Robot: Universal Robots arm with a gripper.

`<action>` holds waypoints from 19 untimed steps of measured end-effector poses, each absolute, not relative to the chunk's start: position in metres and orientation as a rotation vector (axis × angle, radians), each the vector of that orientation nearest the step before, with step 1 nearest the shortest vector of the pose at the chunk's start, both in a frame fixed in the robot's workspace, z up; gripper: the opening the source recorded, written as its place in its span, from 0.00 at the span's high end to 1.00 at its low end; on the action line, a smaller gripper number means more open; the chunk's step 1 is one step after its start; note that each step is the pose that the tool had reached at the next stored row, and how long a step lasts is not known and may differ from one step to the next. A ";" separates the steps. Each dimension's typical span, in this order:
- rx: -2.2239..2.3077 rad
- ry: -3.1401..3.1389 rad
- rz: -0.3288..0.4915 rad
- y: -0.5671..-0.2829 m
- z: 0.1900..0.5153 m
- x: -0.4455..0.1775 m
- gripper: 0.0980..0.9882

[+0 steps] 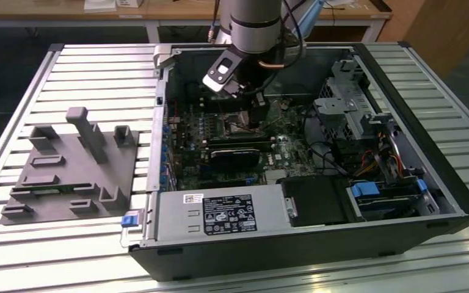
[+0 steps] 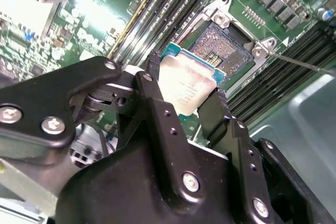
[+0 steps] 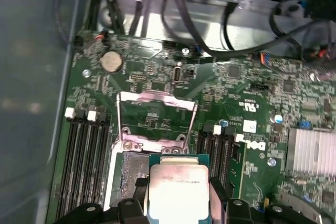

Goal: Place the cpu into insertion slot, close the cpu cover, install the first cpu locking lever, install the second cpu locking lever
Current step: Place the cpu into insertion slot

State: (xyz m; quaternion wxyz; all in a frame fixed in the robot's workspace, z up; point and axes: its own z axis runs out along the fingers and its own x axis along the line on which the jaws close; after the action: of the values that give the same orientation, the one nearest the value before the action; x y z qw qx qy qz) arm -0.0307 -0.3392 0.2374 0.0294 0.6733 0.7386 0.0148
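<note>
On a slatted metal bench (image 1: pixel 22 91) an open computer case (image 1: pixel 300 250) is set. Inside, the cpu (image 2: pixel 181 85) is held clamped in the claw (image 2: pixel 185 98) near the insertion slot (image 2: pixel 223 45), whose cpu cover (image 3: pixel 157 96) stands open. Were the chip lowered tilted or offset, the slot's contacts could be bent.

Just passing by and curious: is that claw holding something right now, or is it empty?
Gripper: shut on the cpu, close to the insertion slot.

Both wrist views close above motherboard (image 3: pixel 247 77)
</note>
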 end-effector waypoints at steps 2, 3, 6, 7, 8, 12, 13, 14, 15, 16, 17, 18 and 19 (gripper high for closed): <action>2.104 2.252 0.044 -0.339 0.237 -0.031 0.50; 2.110 2.245 0.043 -0.339 0.237 -0.031 0.50; 2.116 2.239 0.043 -0.339 0.236 -0.031 0.50; 2.115 2.238 0.046 -0.339 0.236 -0.031 0.50; 2.113 2.236 0.050 -0.339 0.235 -0.031 0.50; 2.104 2.227 0.070 -0.339 0.233 -0.031 0.50; 2.104 2.226 0.070 -0.339 0.232 -0.031 0.50; 2.103 2.226 0.070 -0.339 0.232 -0.031 0.50; 2.104 2.226 0.069 -0.339 0.231 -0.031 0.50; 2.103 2.225 0.069 -0.338 0.231 -0.031 0.50; 2.103 2.225 0.069 -0.337 0.231 -0.031 0.50; 2.103 2.225 0.068 -0.336 0.231 -0.031 0.50; 2.102 2.225 0.067 -0.335 0.230 -0.031 0.50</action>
State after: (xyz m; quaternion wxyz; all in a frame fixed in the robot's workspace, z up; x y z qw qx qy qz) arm -0.0308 -0.3345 0.2304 0.0399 0.6861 0.7261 0.0219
